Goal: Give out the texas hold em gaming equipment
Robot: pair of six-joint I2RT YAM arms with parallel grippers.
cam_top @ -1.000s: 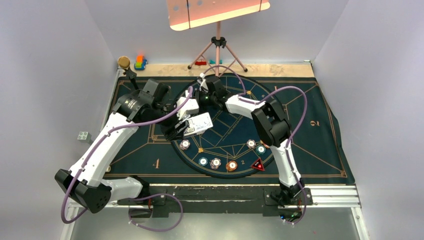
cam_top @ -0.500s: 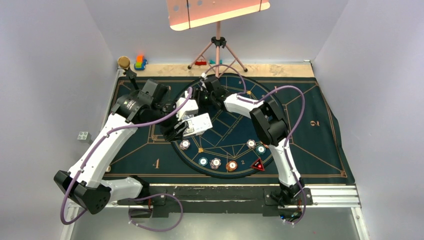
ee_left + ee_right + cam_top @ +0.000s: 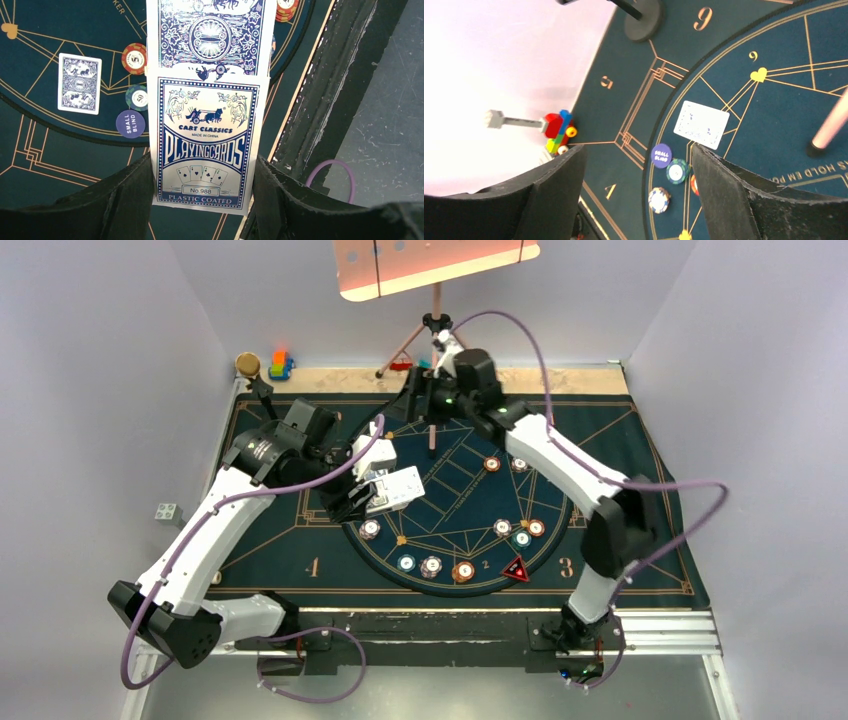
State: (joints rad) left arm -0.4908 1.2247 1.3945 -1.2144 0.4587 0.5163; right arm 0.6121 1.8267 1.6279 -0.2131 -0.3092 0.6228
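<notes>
**Left hand holds the deck**

The left hand (image 3: pixel 205 197) is clamped on the blue-and-white playing-card box (image 3: pixel 207 150) over the left half of the dark gold-lined mat (image 3: pixel 300 540). The right hand (image 3: pixel 638 160) hovers at the far edge, fingers apart.

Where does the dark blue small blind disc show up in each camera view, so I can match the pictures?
Top external: not visible, probably under the left tool holding the card box.
Left wrist: small blind disc left of centre, just left of the card box.
Right wrist: just below centre.
Shared landmark: the mat's gold-lined circle, seen in all three; the disc lies at its edge.
</notes>
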